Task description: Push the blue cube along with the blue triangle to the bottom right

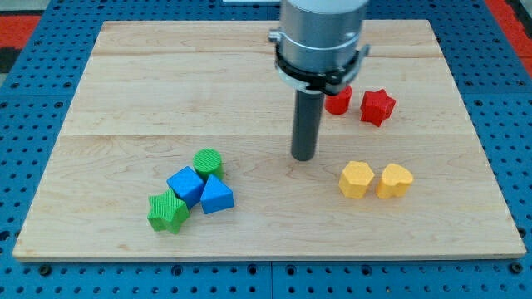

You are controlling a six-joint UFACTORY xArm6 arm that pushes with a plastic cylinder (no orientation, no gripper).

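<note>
1. Nearest the view's bottom, a green star (167, 212) lies on the wooden board (125, 100), at the bottom-left end of a tight cluster of 4 blocks.
2. The blue cube (185, 185) sits at about 1 o'clock from the star and touches it.
3. The blue triangle (217, 195) is just at 3 o'clock from the cube, pressed against it.
4. A green cylinder (208, 162) stands at about 1 o'clock from the cube, touching the cluster's top.
5. To the view's right, a yellow hexagon (356, 178) and a yellow heart (395, 180) sit side by side, just apart or barely touching.
6. My tip (303, 158) rests on the board between the 2 groups. The cube and triangle lie at about 8 o'clock from it, well apart. The hexagon is at about 4 o'clock, nearer.
7. There are no jaws: the arm ends in a plain dark rod, so nothing is gripped.
8. Farthest back, a red star (377, 106) lies at about 2 o'clock from my tip. Another red block (339, 101), its shape partly hidden by the arm's housing, sits just to the star's left.
</note>
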